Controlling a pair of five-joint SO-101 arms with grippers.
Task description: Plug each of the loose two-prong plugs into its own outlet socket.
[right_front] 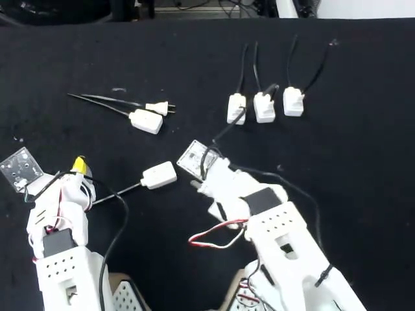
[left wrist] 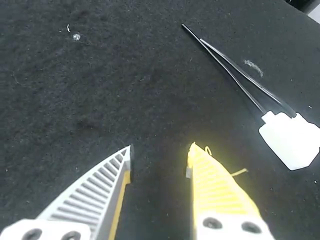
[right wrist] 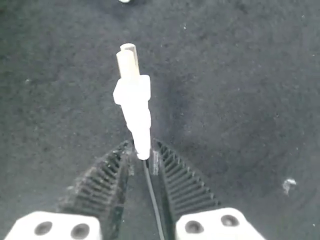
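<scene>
Over black cloth (right wrist: 250, 75), right claw (right wrist: 142, 148) pinches plug (right wrist: 133, 95); left claw (left wrist: 160, 147) spread.

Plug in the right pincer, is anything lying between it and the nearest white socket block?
Nothing visible does. The right pincer holds the plug, prongs forward, and in the high view just black tabletop lies between it and the socket block.
</scene>
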